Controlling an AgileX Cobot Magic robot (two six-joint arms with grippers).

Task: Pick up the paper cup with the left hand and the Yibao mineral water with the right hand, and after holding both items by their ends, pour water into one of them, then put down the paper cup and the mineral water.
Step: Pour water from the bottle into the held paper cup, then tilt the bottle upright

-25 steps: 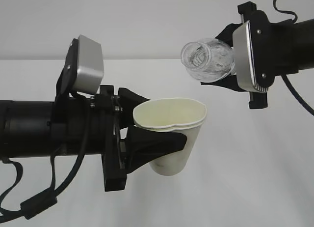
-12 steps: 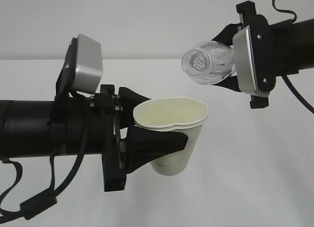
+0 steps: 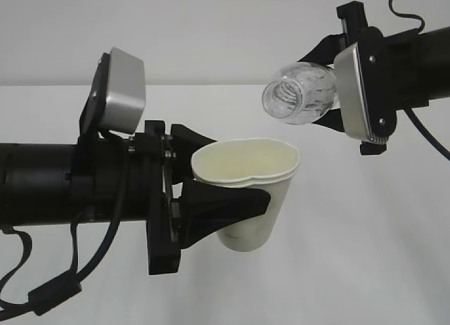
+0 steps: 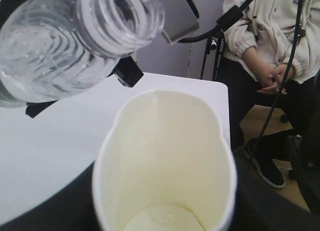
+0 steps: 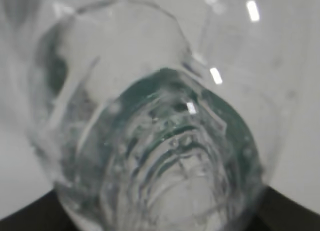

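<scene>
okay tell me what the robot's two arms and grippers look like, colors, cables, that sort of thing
Both arms are matte black tubes ending in black angular claw grippers. The left gripper has a grey-white boxy module mounted on top and loose black cables looping beneath the arm. The right gripper carries a flat grey module with small screws, and a black cable curves behind it. No markings visible.

Soft, even, bright light with faint shadows; the bottle [image 5: 150,141] blurred at close range, small glare spots.
</scene>
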